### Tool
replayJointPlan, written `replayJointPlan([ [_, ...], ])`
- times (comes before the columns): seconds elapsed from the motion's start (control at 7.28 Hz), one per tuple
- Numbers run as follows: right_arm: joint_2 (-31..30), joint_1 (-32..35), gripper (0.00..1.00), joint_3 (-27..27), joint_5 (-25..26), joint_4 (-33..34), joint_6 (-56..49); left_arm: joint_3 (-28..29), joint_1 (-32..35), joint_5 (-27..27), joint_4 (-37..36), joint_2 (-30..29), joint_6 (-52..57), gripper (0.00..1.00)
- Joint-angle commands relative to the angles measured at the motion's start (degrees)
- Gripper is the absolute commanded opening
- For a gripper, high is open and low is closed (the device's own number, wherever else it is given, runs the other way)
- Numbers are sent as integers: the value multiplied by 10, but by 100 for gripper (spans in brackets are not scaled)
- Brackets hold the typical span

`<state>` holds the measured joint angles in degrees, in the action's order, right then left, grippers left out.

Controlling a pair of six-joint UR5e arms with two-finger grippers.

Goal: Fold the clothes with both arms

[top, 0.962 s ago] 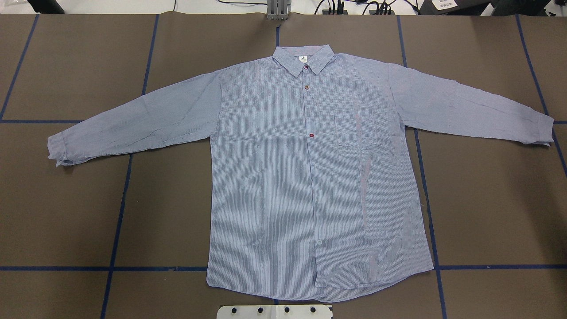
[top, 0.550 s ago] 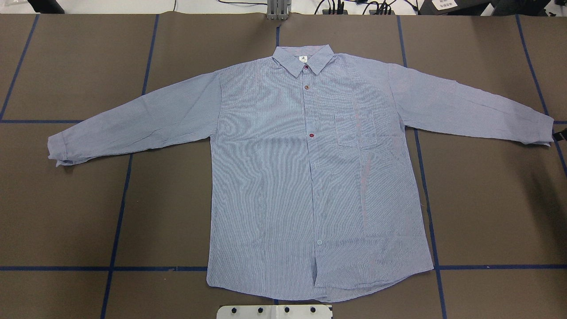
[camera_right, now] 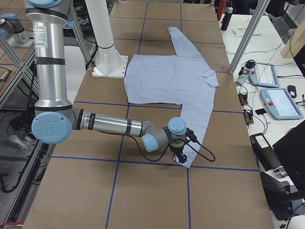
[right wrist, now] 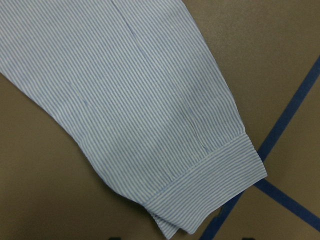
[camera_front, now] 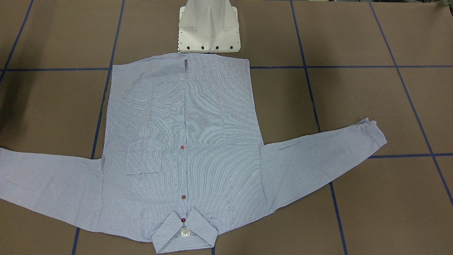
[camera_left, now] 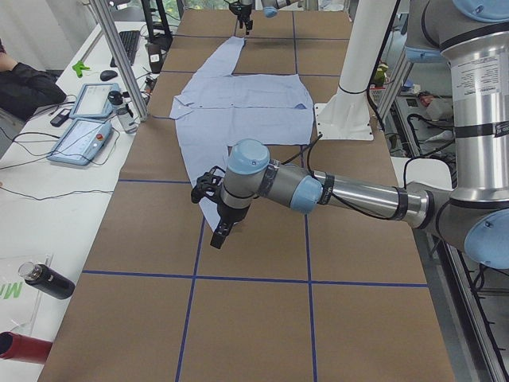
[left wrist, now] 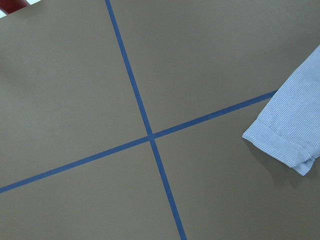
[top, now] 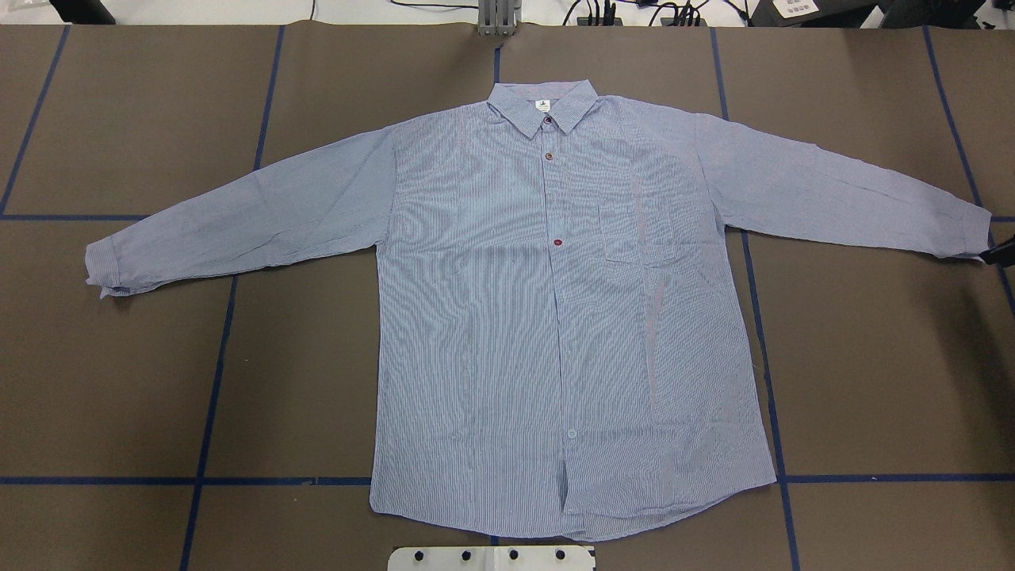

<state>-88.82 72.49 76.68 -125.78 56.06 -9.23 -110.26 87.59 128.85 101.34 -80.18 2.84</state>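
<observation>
The light blue striped shirt lies flat and front up, buttoned, with both sleeves spread wide; it also shows in the front view. My right gripper shows only as a dark sliver at the overhead view's right edge, right beside the right sleeve cuff. The side view has this gripper low at that cuff. My left gripper hangs over bare table close to the left sleeve cuff. No fingers show in either wrist view, so I cannot tell whether either gripper is open or shut.
The white pedestal base stands just behind the shirt's hem. Blue tape lines grid the brown table. A side bench holds control tablets and a dark bottle. A person's sleeve rests there.
The right gripper has come into the overhead view at the right edge and moved slightly down beside the right cuff. The shirt has not moved.
</observation>
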Motion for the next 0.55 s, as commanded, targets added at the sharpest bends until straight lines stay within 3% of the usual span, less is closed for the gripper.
replayJointPlan([
  [0.0, 13, -12, 77, -15, 17, -9, -25, 0, 0, 0, 0, 0, 1, 100],
  [0.41, 7, -13, 74, -25, 16, -9, -28, 0, 0, 0, 0, 1, 2, 100],
])
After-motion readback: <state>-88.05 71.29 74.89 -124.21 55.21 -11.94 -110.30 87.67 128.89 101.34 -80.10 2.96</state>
